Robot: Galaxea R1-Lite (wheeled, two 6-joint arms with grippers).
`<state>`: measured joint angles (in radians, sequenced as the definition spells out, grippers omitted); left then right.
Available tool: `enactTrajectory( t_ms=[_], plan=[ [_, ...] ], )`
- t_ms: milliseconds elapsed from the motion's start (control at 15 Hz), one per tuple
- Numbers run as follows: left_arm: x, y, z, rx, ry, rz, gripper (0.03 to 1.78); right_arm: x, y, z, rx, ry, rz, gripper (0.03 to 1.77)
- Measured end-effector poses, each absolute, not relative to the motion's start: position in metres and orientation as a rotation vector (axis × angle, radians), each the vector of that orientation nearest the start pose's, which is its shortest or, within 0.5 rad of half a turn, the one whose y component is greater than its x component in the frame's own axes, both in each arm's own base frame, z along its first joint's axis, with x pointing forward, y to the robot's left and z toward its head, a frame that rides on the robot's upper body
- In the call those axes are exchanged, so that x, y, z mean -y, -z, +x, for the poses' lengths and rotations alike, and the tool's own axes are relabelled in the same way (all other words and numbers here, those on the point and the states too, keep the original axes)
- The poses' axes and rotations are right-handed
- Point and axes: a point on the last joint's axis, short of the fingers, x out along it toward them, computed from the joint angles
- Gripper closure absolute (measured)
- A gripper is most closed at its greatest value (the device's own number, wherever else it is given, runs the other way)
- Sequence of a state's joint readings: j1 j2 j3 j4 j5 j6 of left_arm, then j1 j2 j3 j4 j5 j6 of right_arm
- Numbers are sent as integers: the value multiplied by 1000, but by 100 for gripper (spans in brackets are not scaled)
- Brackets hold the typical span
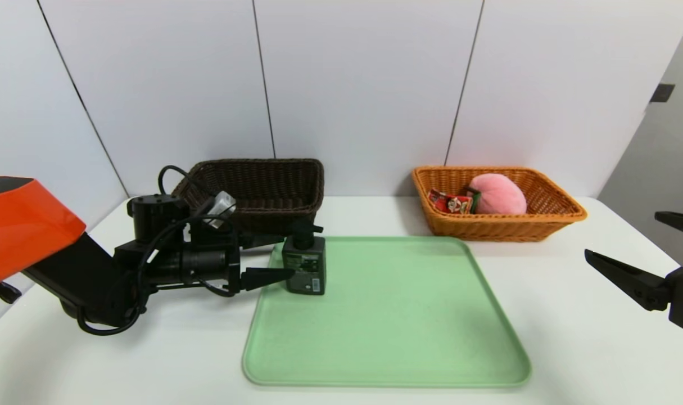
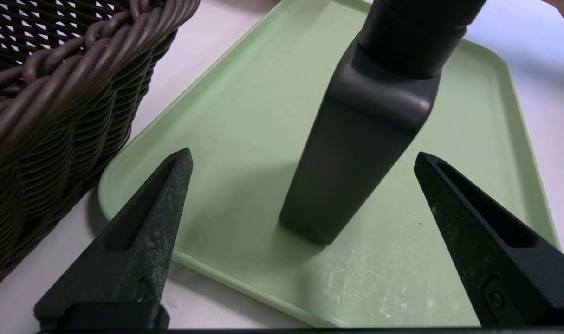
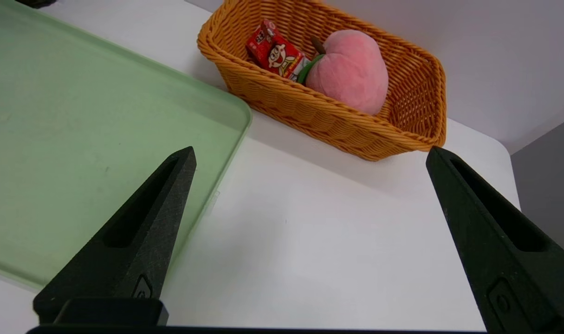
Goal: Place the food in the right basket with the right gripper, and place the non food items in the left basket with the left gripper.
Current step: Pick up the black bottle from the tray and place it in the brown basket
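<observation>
A dark square pump bottle (image 1: pixel 304 269) (image 2: pixel 356 148) stands upright at the far left corner of the green tray (image 1: pixel 397 320). My left gripper (image 1: pixel 276 257) (image 2: pixel 302 157) is open at the tray's left edge, one finger on each side of the bottle, not touching it. The pink plush peach (image 1: pixel 498 194) (image 3: pixel 349 69) and the red snack packet (image 1: pixel 451 202) (image 3: pixel 275 51) lie in the orange basket (image 1: pixel 549 216) (image 3: pixel 337 125). My right gripper (image 1: pixel 628 242) (image 3: pixel 309 155) hangs open over the bare table at the right, holding nothing. No pen or marker shows.
The dark brown basket (image 1: pixel 262 188) (image 2: pixel 54 116) stands at the back left, close behind the left gripper and the tray's corner. White wall panels close off the back of the white table (image 1: pixel 571 315).
</observation>
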<state>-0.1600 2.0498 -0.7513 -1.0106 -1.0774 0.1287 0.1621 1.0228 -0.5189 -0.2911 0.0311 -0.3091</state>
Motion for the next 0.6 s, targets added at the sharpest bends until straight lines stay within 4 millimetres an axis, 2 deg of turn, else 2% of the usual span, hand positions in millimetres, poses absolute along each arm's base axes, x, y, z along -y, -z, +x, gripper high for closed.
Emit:
enactTrajectory(
  t_ms=[600],
  plan=[
    [96, -93, 344, -175, 1289, -6, 12, -23, -216, 137, -194, -228, -323, 9]
  ],
)
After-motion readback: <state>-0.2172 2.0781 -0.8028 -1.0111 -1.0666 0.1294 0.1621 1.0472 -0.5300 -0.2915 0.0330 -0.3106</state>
